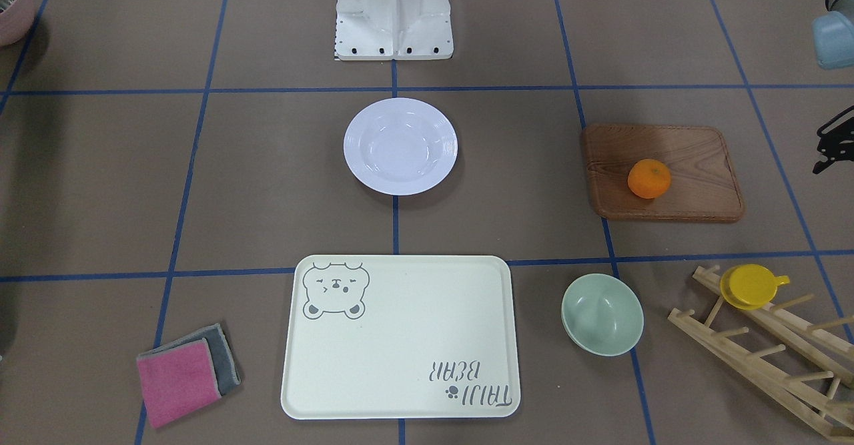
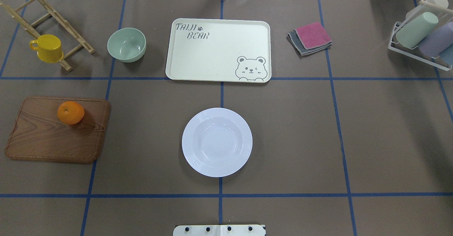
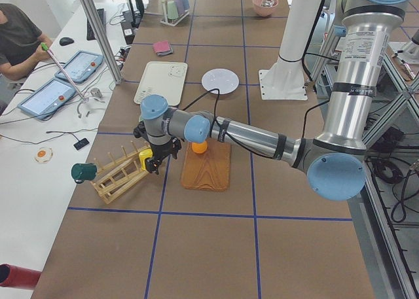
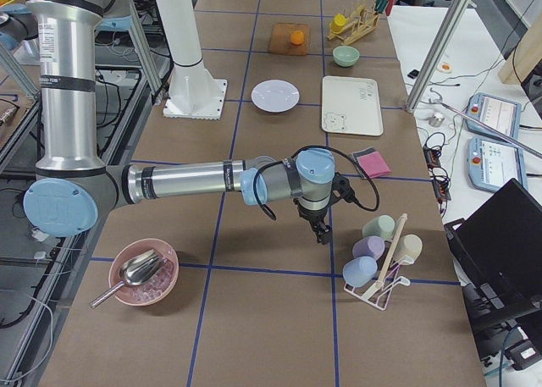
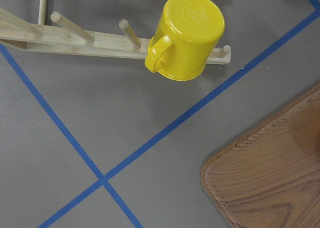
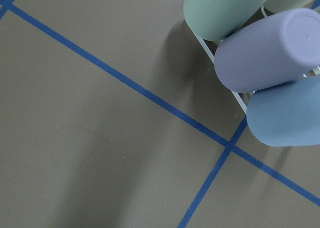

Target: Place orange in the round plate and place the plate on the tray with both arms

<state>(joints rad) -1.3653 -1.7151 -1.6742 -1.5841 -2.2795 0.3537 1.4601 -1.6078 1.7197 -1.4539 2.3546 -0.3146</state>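
The orange (image 1: 649,178) (image 2: 70,112) rests on a brown wooden board (image 1: 687,158), apart from the empty white round plate (image 1: 400,146) (image 2: 217,142) at the table's middle. Beyond the plate lies the cream bear tray (image 1: 400,338) (image 2: 217,52), with nothing on it. My left gripper (image 3: 156,163) hangs over the gap between the board and a wooden peg rack, short of the orange (image 3: 199,147); only a black edge of it (image 1: 830,141) enters the front view, and it is open. My right gripper (image 4: 322,233) hovers over bare table, far from the plate (image 4: 275,95); it is open.
A yellow cup (image 5: 187,36) hangs on the peg rack (image 1: 767,351). A pale green bowl (image 2: 126,45) stands left of the tray, and folded cloths (image 2: 311,38) right of it. A wire holder of pastel cups (image 6: 270,48) is near the right gripper. A pink bowl with a scoop (image 4: 142,273) is near the right end.
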